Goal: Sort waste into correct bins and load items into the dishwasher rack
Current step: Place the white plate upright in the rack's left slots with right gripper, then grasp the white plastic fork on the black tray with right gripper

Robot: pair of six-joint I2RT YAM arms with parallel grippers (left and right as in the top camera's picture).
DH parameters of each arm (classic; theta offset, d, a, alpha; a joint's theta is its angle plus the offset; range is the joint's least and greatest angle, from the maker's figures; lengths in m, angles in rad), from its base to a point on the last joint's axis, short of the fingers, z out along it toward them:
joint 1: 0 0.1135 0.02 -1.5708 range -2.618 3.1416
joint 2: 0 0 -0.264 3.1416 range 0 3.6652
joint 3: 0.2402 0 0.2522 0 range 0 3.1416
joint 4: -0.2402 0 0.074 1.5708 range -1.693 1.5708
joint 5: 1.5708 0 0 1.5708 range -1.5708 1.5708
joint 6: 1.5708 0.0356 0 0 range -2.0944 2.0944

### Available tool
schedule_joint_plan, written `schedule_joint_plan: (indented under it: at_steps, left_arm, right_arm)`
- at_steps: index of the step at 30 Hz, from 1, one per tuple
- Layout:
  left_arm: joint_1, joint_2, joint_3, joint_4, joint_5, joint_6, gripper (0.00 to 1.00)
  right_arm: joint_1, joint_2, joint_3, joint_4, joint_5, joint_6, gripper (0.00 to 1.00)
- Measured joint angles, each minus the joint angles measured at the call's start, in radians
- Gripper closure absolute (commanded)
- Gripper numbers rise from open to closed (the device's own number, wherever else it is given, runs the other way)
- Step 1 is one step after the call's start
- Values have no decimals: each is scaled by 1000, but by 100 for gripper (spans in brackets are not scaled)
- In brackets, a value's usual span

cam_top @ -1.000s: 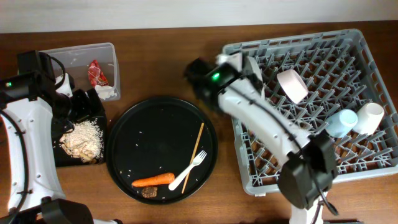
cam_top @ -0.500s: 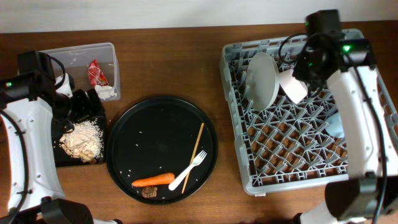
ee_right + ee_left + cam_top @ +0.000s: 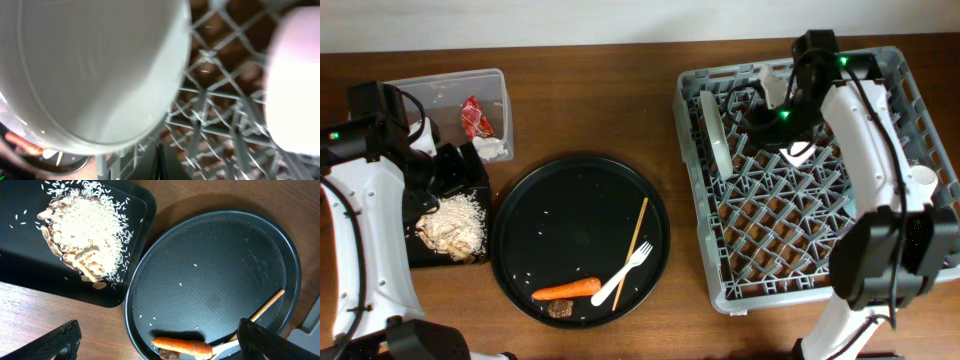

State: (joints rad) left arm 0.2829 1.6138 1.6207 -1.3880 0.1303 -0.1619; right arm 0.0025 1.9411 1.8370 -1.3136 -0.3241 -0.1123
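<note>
The white plate (image 3: 720, 135) stands on edge between the pegs at the left of the dishwasher rack (image 3: 800, 270). My right gripper (image 3: 752, 120) hovers just right of it, shut and empty. In the right wrist view the plate (image 3: 90, 75) fills the left, the pink bowl (image 3: 295, 85) the right, and my gripper (image 3: 161, 160) shows pressed together. My left gripper (image 3: 160, 345) is open above the flat black tray (image 3: 420, 250) with rice (image 3: 452, 225). The carrot (image 3: 566, 290), brown chunk (image 3: 560, 309), fork (image 3: 622, 273) and chopstick (image 3: 630, 250) lie on the round tray (image 3: 580, 200).
The clear tub (image 3: 450, 90) at the back left holds the red wrapper (image 3: 475, 118) and the tissue (image 3: 492, 148). A white cup (image 3: 923, 178) sits at the rack's right side. My right arm crosses the rack's back half.
The plate went from leaning to standing nearly on edge at the rack's left. My right arm swung over the rack beside it, fingers now closed. The left arm has not moved.
</note>
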Motion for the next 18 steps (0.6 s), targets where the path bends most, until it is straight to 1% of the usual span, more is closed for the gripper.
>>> schedule_joint_plan:
  at_steps: [1, 3, 4, 5, 7, 8, 9, 10, 11, 12, 13, 15, 18]
  left_arm:
    - [0, 0, 0, -1, 0, 0, 1]
    - [0, 0, 0, -4, 0, 0, 1]
    - [0, 0, 0, -4, 0, 0, 1]
    - [0, 0, 0, -4, 0, 0, 1]
    - [0, 0, 0, -5, 0, 0, 1]
    - [0, 0, 0, -4, 0, 0, 1]
    - [0, 0, 0, -4, 0, 0, 1]
    - [0, 0, 0, -4, 0, 0, 1]
    - [0, 0, 0, -3, 0, 0, 1]
    - [0, 0, 0, -3, 0, 0, 1]
    - [0, 0, 0, -5, 0, 0, 1]
    - [0, 0, 0, -5, 0, 0, 1]
    - [0, 0, 0, -3, 0, 0, 1]
  right_arm:
    - [0, -52, 0, -21, 79, 53, 83]
    - [0, -142, 0, -48, 125, 105, 57]
    - [4, -203, 0, -64, 123, 129, 46]
    - [24, -275, 0, -88, 106, 144, 40]
    - [118, -347, 3, -138, 76, 206, 39]
    - [173, -350, 3, -151, 71, 234, 39]
    - [271, -341, 0, -149, 61, 278, 38]
    - [331, -335, -10, -145, 56, 313, 37]
    - [414, -328, -40, -114, 51, 381, 33]
    - [464, -324, -71, -85, 51, 426, 29]
    - [512, -322, -113, -33, 50, 480, 27]
    - [631, -302, -253, 100, 43, 636, 27]
    - [762, -285, -489, 367, 43, 817, 27]
